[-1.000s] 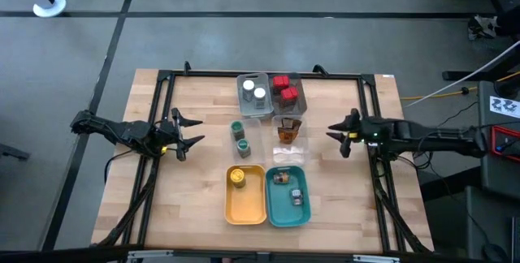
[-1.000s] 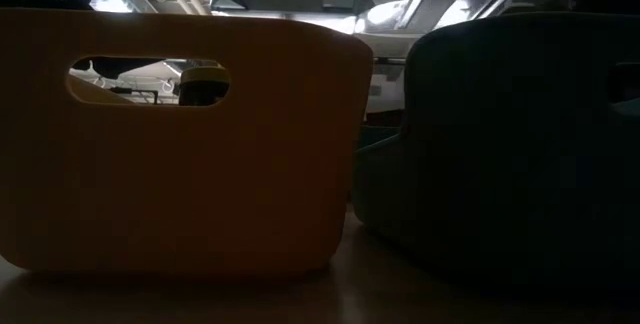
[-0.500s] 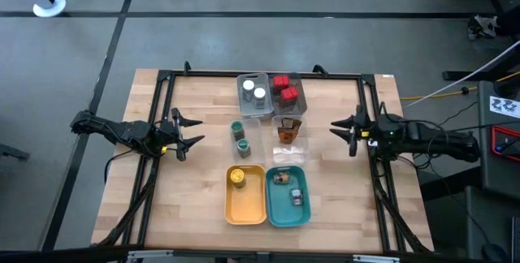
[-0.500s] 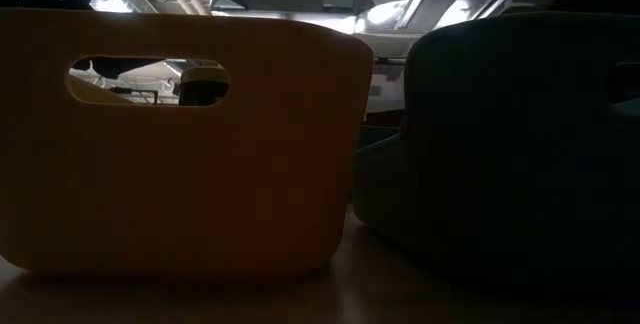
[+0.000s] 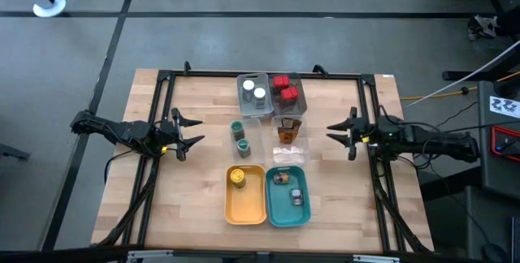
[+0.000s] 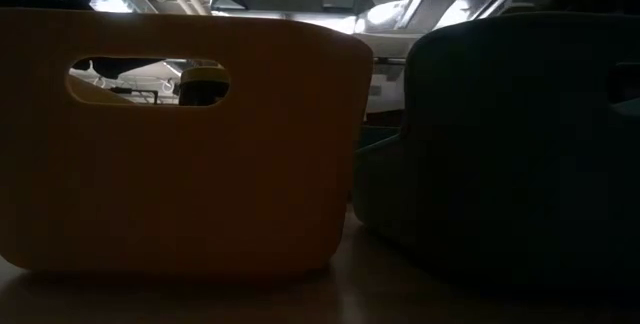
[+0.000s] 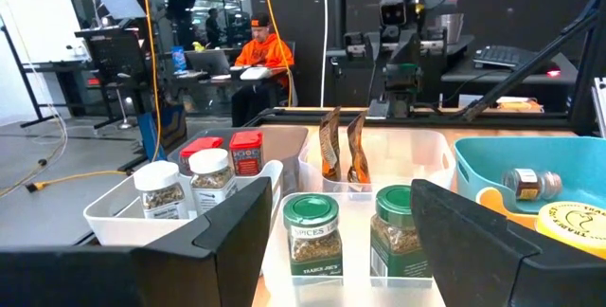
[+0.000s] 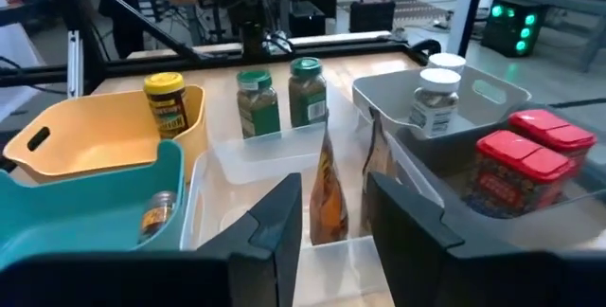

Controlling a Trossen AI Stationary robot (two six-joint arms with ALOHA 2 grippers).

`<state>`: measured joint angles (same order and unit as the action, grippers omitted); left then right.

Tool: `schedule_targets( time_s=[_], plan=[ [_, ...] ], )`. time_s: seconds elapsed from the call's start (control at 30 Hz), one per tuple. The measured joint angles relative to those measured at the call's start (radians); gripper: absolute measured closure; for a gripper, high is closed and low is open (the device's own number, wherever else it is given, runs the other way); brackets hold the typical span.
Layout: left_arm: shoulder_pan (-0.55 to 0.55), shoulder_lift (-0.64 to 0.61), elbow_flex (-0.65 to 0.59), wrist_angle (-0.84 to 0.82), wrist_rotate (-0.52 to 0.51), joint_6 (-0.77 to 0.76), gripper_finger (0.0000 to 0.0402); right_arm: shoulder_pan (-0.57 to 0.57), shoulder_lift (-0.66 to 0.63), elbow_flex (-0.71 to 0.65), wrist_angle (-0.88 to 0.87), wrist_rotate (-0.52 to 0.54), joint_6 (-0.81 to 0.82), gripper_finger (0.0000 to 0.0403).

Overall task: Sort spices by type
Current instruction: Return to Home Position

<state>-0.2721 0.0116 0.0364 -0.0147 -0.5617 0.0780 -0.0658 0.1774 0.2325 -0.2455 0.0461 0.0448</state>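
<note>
While both arms flank the bench (image 5: 195, 202) with jaws released and empty, the spices sit sorted. Nearest are a yellow jar (image 5: 237, 177) in the yellow bin (image 5: 246, 208) and brown jars (image 5: 281, 178) in the teal bin (image 5: 305, 183). Mid-bench stand green-lidded jars (image 5: 240, 135) and orange packs (image 5: 287, 131). Farthest, white-lidded jars (image 5: 253, 91) fill the grey bin (image 5: 241, 101), red tins (image 5: 283, 88) just beside. Homing well likely means the right gripper (image 5: 335, 133) rising, clear of every bin; the left gripper (image 5: 195, 131) waits opposite.
</note>
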Motion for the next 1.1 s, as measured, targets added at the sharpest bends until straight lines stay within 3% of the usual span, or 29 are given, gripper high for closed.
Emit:
schedule_targets(
  time_s=[0.27, 0.8, 1.1],
  plan=[
    [0.0, 0.0, 0.0, 0.0, 0.0, 0.0, 0.0164, 0.0, -0.015, -0.149, 0.205, -0.005, 0.001, 0.0281],
    [0.0, 0.0, 0.0, 0.0, 0.0, 0.0, 0.0164, 0.0, -0.015, -0.22, 0.272, -0.015, 0.025, 0.0281],
    [0.0, 0.0, 0.0, 0.0, 0.0, 0.0, 0.0164, 0.0, 0.048, -0.222, 0.268, -0.016, -0.027, 0.0281]
  ],
)
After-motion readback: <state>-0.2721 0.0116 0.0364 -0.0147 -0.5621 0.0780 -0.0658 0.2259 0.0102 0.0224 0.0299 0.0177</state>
